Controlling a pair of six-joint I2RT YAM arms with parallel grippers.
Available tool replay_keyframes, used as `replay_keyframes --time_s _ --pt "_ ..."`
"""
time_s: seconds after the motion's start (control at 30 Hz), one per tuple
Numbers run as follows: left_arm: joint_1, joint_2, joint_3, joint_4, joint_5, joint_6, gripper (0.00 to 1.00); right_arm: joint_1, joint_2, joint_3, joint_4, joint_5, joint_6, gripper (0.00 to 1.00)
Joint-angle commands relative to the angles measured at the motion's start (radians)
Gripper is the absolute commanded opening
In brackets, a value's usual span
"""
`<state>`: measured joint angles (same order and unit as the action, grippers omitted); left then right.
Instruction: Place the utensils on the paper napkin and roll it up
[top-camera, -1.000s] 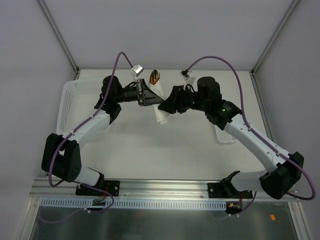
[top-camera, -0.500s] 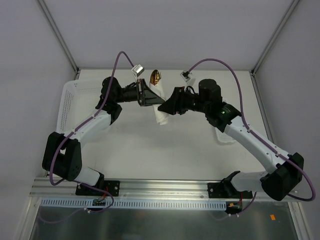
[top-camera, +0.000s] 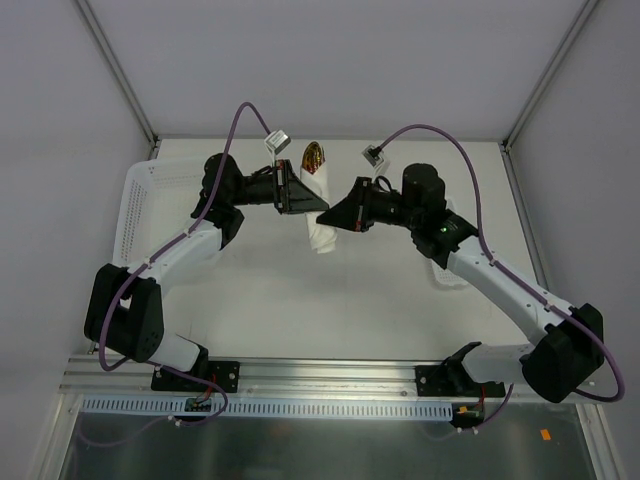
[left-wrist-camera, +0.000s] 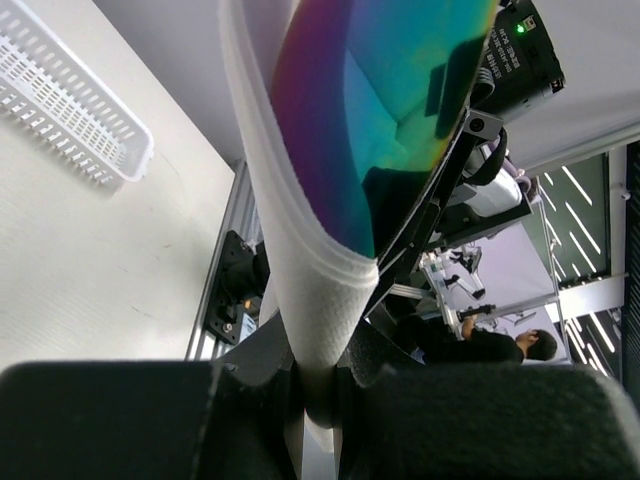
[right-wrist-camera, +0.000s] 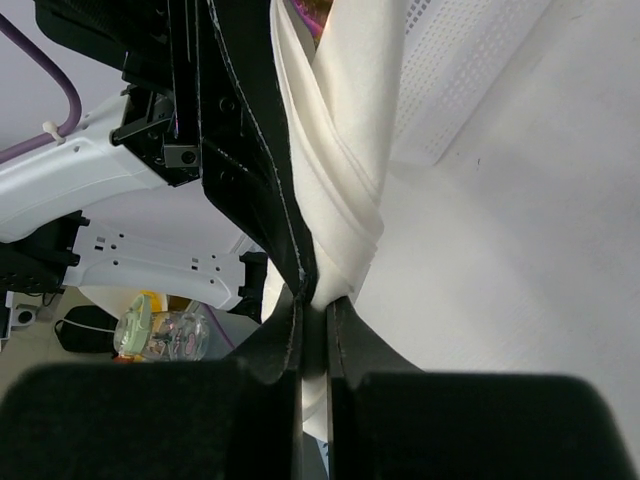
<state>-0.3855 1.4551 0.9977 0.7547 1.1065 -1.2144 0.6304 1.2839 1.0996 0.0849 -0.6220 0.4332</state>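
Over the far middle of the table (top-camera: 280, 290), the paper napkin (top-camera: 320, 228) is already a roll. The spoon (top-camera: 313, 157) sticks out of its end toward 12 o'clock, with the gold bowl bare. The fork cannot be seen; probably it is inside the roll.

The main danger, it seems, is that the thin paper tears or opens. Both arms pinch the same roll, so this could happen if they pull apart toward 9 and 3 o'clock. The spoon could also slide out, because only the wrap holds it and the roll appears to be off the table surface.

The left gripper (top-camera: 312, 205) reaches in from 9 o'clock with its jaws pressed together on the folded edge of the napkin. In its wrist view the paper rises from between the fingers (left-wrist-camera: 150, 420). The right gripper (top-camera: 328, 218) comes from 3 o'clock and is also clamped tight on the napkin, on the lower part of the roll, just beside the left one.
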Motion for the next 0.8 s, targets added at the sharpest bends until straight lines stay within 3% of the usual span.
replay_keyframes --time_s 0.0,0.03,0.2,0.43,0.67,0.77 --pt "-0.016 -0.030 0.061 -0.003 -0.040 0.090 0.00 -0.008 -0.009 -0.033 0.076 -0.050 0.036 0.00" --pt "-0.016 -0.036 0.077 -0.093 -0.046 0.122 0.01 -0.011 -0.015 -0.040 0.096 -0.053 0.042 0.00" --pt "0.005 -0.065 0.119 -0.277 -0.071 0.254 0.31 -0.035 -0.032 -0.072 0.167 -0.070 0.078 0.00" --pt "0.059 -0.119 0.154 -0.538 -0.105 0.409 0.47 -0.047 -0.043 -0.061 0.181 -0.045 0.085 0.00" --pt "0.102 -0.242 0.116 -0.658 -0.120 0.518 0.63 -0.049 -0.070 -0.060 0.147 0.137 0.098 0.00" --pt "0.099 -0.278 0.104 -0.705 -0.149 0.550 0.65 -0.043 -0.086 -0.049 0.095 0.214 0.099 0.00"
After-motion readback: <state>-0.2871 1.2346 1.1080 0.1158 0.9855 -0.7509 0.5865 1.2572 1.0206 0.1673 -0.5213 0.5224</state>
